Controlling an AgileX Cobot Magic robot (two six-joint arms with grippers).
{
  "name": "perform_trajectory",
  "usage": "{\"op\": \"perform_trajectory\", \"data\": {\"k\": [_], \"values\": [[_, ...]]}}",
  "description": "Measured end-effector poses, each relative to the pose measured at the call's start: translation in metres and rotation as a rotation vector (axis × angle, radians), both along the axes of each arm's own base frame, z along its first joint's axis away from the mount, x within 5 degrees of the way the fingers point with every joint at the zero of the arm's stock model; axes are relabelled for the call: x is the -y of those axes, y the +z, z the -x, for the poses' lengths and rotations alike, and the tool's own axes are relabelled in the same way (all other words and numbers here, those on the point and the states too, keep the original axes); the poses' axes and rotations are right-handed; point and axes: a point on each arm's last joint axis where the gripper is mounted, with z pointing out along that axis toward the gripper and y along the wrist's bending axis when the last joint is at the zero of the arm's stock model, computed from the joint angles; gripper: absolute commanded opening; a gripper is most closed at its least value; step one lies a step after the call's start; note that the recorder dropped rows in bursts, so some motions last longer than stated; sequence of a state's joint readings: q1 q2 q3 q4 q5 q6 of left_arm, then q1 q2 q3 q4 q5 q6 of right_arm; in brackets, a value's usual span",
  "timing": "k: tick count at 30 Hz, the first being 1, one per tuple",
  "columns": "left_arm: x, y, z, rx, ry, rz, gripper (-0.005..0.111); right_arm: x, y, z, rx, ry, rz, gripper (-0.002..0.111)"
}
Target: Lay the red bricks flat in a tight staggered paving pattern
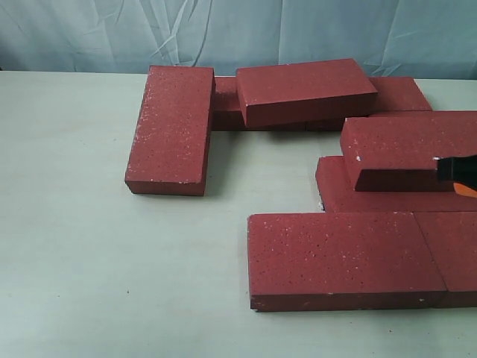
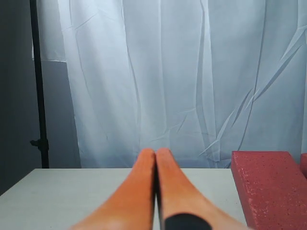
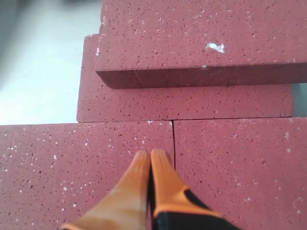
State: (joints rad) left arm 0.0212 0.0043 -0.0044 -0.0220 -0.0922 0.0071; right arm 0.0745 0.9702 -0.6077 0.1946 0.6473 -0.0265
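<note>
Judging from the layout, paving has barely begun: 2 bricks (image 1: 346, 257) lie flush at front right, others stacked behind, 1 apart at left. Both the left gripper (image 2: 156, 154) and right gripper (image 3: 150, 155) are pinched together, empty.

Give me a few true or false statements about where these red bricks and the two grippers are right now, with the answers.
1. The orange left gripper and right gripper are both shut and empty. True.
2. Every dark red rectangular brick lies in one layer. False: the rear brick and the right-hand brick rest on top of others.
3. The front brick and its neighbour lie flat, edges meeting. True.
4. The lone left brick touches the front row. False: bare pale table separates them.
</note>
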Motion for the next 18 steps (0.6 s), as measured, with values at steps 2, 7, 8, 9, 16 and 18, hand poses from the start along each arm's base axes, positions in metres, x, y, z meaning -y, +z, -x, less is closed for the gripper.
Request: {"op": "perform_trajectory", "data": {"k": [2,7,8,9,16,18], "values": [[0.0000,0.0000,0.0000,0.000,0.000,0.000,0.000,0.0000,0.0001,-0.0001,0.002,0.000,0.000,-0.001],[0.0000,0.0001,0.0000,0.002,0.000,0.000,0.000,0.0001,0.0007,-0.0009,0.012,-0.002,0.000,-0.001],[0.0000,0.0001,0.0000,0.002,0.000,0.000,0.000,0.0001,0.0007,-0.0009,0.012,-0.002,0.000,-0.001],[0.0000,0.0001,0.0000,0.002,0.000,0.000,0.000,0.0001,0.0007,-0.0009,0.012,-0.002,0.000,-0.001],[0.0000,0.0001,0.0000,0.002,0.000,0.000,0.000,-0.0001,0.0007,-0.0009,0.012,-0.003,-0.004,-0.001],[0.0000,0.0001,0.0000,0.002,0.000,0.000,0.000,-0.0002,0.0007,-0.0009,0.012,-0.004,-0.006,-0.001]]}}
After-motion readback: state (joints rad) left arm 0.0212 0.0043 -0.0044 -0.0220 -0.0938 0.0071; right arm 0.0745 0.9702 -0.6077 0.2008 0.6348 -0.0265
